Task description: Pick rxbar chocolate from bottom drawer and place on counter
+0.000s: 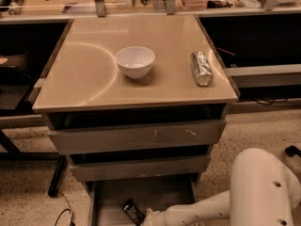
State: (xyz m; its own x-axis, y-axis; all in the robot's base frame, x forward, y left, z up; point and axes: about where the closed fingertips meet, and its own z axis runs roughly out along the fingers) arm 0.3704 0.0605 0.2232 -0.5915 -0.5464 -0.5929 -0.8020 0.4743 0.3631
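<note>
Lying on the plain grey floor of the open bottom drawer (112,196), the rxbar chocolate (133,212) shows you a small flat black wrapper with faint pale print. It is turned at a slant, so its upper end points up and to the left, and its lower end runs toward the bottom edge of the view.

Just to the right of the bar sits the gripper (151,217), low in the drawer and very close to the wrapper. You cannot tell from here whether it touches the bar, or whether it is open, closed or gripping. Further right of the bar, the white arm (197,213) leads back to the robot's rounded white body (263,187).

Above the bar are the two closed grey drawers (136,136). Above those is the glossy beige counter (84,74). A white bowl (135,61) stands almost straight above the bar, and a silver can (201,68) lies on its side up and to the right of it, near the counter's right edge.
</note>
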